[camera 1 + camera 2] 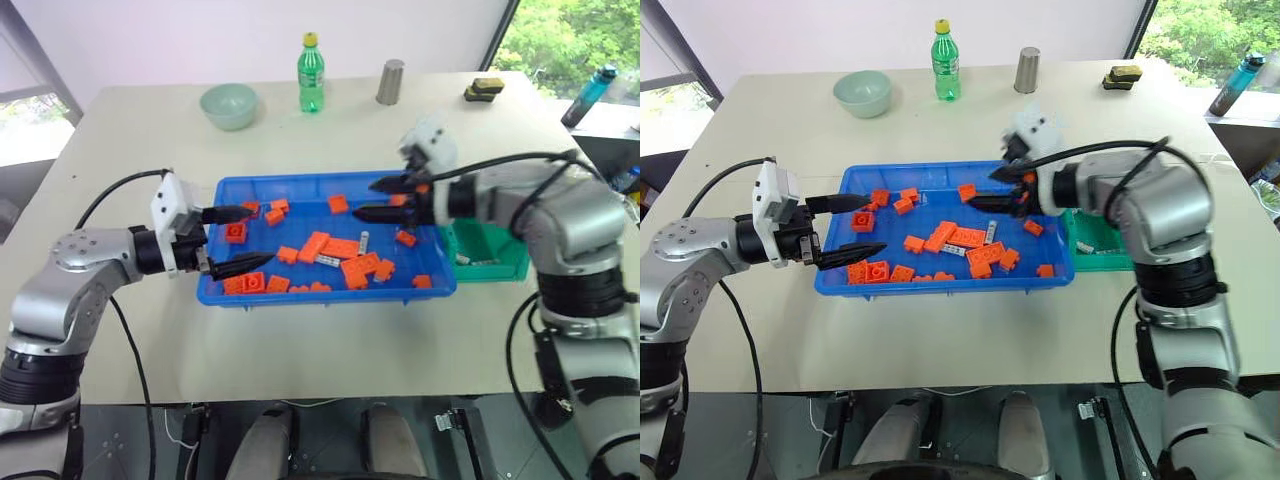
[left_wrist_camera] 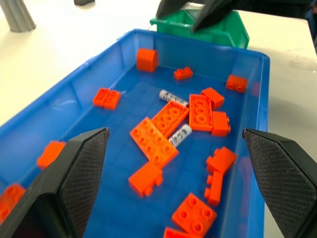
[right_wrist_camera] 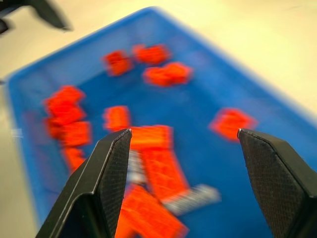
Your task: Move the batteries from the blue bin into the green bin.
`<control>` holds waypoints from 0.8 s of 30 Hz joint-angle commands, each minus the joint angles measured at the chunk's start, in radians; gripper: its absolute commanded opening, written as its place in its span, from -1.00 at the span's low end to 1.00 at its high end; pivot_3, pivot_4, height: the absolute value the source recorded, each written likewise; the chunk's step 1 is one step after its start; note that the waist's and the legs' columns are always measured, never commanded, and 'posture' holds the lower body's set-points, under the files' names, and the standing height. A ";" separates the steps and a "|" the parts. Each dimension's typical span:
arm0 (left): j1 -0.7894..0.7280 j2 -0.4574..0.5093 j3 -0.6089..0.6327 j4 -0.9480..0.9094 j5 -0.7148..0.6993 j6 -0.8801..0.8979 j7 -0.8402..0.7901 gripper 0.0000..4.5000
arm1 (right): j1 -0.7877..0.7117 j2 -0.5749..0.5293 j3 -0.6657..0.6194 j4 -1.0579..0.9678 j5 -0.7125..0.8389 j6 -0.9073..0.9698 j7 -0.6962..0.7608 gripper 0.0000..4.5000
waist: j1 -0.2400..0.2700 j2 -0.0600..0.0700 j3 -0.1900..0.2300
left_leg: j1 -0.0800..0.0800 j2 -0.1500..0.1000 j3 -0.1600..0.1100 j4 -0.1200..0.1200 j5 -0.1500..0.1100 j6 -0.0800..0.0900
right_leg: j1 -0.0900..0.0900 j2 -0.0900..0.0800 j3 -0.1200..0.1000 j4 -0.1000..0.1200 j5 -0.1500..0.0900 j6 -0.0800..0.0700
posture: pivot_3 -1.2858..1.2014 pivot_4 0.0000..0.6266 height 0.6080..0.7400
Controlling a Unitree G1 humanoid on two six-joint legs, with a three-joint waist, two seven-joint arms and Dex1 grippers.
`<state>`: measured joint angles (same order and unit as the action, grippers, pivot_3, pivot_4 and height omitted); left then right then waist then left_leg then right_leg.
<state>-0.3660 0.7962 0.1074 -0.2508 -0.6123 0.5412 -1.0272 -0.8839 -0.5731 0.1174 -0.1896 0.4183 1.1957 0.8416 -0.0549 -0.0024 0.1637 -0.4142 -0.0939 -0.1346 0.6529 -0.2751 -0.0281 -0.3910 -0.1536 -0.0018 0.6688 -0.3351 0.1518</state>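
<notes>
Your right end effector [image 1: 378, 198] hovers empty, fingers apart, over the shallow blue plastic bin [image 1: 300, 293], where silver-grey cylindrical batteries [image 2: 172, 96] lie among orange bricks [image 1: 313, 246]. The left end effector [image 1: 238, 240], also spread, waits at the bin's opposite end. The deep green plastic bin [image 1: 500, 268] adjoins on the counter [image 1: 330, 345].

Two small silver-grey cylindrical batteries [image 2: 174, 97] lay in the one shallow bright blue plastic bin [image 1: 215, 288], among roughly fifteen orange plastic toy bricks [image 2: 154, 142]. One deep green plastic bin [image 1: 520, 266] stood beside it.

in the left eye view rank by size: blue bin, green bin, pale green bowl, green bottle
1. blue bin
2. green bin, partly hidden by the right arm
3. pale green bowl and green bottle: too alike to rank, both farther from the camera
</notes>
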 commanded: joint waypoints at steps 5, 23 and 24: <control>0.002 0.016 0.027 -0.044 0.001 -0.008 0.008 1.00 | 0.066 0.101 0.137 -0.006 -0.028 -0.029 -0.088 0.56 | 0.004 0.000 0.000 | 0.000 0.000 0.000 0.001 0.000 0.000 | 0.000 0.000 0.000 0.000 0.000 0.000 | 0.03 -0.52 0.80; -0.005 0.022 0.032 -0.048 -0.003 -0.004 0.014 1.00 | 0.126 0.144 0.256 0.160 -0.116 -0.152 -0.119 0.56 | -0.014 -0.001 0.000 | 0.000 0.000 -0.001 0.000 0.000 0.000 | 0.000 0.001 0.000 0.001 0.000 0.000 | 0.03 -0.52 0.80; -0.007 0.021 0.032 -0.048 -0.002 -0.004 0.015 1.00 | 0.125 0.142 0.266 0.171 -0.126 -0.167 -0.115 0.56 | -0.014 -0.001 -0.001 | 0.000 0.000 -0.001 0.000 0.000 0.000 | 0.000 0.001 0.000 0.001 0.000 0.000 | 0.03 -0.52 0.80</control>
<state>-0.3593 0.8049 0.1085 -0.2757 -0.6118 0.5418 -1.0184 -0.7548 -0.4352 0.3573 -0.0432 0.3160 1.0480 0.7222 -0.0693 -0.0030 0.1632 -0.4139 -0.0937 -0.1354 0.6534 -0.2751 -0.0282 -0.3913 -0.1529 -0.0022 0.6696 -0.3351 0.1518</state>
